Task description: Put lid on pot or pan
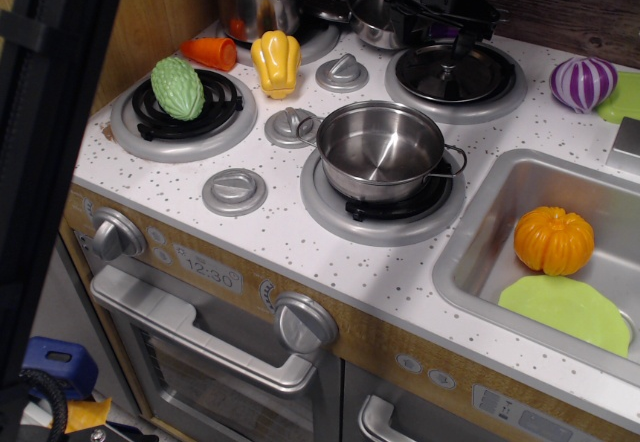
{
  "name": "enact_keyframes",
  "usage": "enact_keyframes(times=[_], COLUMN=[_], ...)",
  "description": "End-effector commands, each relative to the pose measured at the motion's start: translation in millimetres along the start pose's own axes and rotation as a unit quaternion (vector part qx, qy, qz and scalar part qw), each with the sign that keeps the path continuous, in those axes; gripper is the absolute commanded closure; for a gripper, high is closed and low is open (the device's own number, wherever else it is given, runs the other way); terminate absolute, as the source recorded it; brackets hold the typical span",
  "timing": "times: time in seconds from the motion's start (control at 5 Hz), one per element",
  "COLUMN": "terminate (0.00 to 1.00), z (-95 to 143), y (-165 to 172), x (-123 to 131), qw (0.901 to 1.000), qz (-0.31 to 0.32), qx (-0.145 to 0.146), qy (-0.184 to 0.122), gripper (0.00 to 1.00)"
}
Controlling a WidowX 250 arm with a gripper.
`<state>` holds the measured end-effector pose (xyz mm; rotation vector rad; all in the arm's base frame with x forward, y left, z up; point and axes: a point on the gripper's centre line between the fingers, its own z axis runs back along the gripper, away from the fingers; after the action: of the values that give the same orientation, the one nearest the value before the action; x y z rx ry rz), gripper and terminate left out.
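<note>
Dark and partly cut off by the top edge, the gripper (pixel 447 24) hangs in the upper middle of the frame, right over the lid (pixel 455 72), its fingers pointing down over it; whether they are clamped on the small knob at the lid's centre, only around it or short of it cannot be told. The lid lies flat on the back right burner (pixel 400 87), upper right of centre. Below it, at mid-frame, an open steel pot (pixel 381 150) stands on the front burner (pixel 330 212), uncovered and with nothing seen inside. Between lid and pot only bare speckled counter shows. To the left of the lid sits a yellow pepper (pixel 276 62), with an orange carrot (pixel 210 52) and a green bumpy gourd (pixel 178 88) further left, the gourd resting on the left burner. A taller steel pot (pixel 250 2) stands at the top, behind the pepper. At the right edge lies a purple striped onion (pixel 583 83). In the sink (pixel 480 252), lower right, an orange pumpkin (pixel 553 241) sits beside a green plate (pixel 566 309).
</note>
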<state>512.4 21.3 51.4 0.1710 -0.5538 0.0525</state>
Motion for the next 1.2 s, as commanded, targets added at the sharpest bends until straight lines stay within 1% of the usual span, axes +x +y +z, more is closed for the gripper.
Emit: enact_keyframes(times=[0.0, 0.4, 0.8, 1.0], terminate=[0.0, 0.0, 0.0, 0.0], z=[0.0, 1.5, -2.1, -3.8], y=[0.0, -1.9, -10.6, -14.7], x=[0.0, 4.4, 14.2, 15.3], qw=[1.0, 0.9999, 0.9994, 0.9987], qz=[0.0, -0.006, 0.005, 0.023], qx=[0.0, 0.004, -0.015, -0.034], qy=[0.0, -0.011, -0.032, -0.032], gripper=[0.0, 0.0, 0.0, 0.0])
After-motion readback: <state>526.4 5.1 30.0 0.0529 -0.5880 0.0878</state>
